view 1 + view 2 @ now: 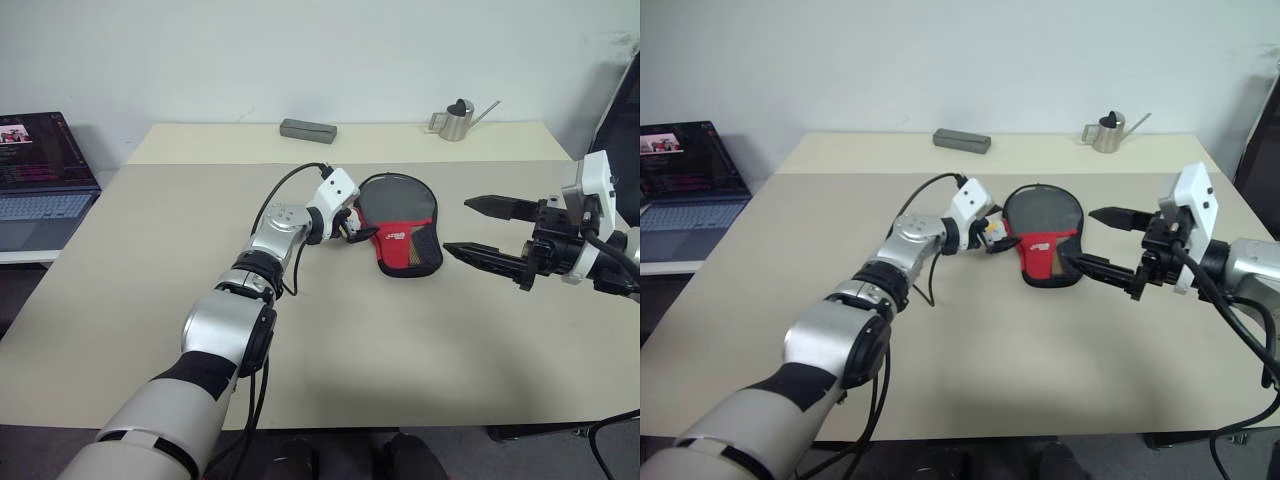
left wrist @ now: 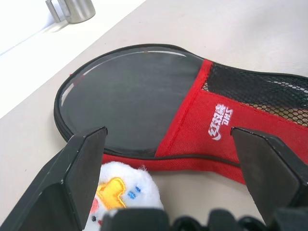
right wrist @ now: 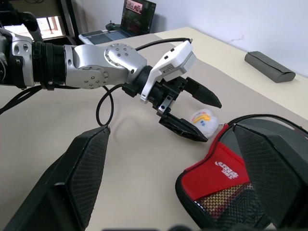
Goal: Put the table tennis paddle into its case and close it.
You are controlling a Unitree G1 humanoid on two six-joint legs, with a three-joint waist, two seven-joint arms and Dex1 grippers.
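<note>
The case (image 1: 400, 225) lies flat in the middle of the table, its black round part toward the far side and its red-and-black mesh handle part (image 2: 250, 101) with the white logo toward me. The table tennis paddle is hidden; something pale shows faintly through the mesh. My left gripper (image 1: 352, 225) is open, low at the case's left edge, fingers pointing at it. A small white plush toy (image 2: 122, 190) lies on the table between those fingers. To the right of the case, above the table, my right gripper (image 1: 457, 226) hangs open and empty, pointing left.
A grey oblong box (image 1: 307, 130) and a metal watering can (image 1: 458, 120) stand at the table's far edge. An open laptop (image 1: 40, 170) sits on a lower surface to the left. The table (image 1: 200, 250) stretches bare between the case and its front edge.
</note>
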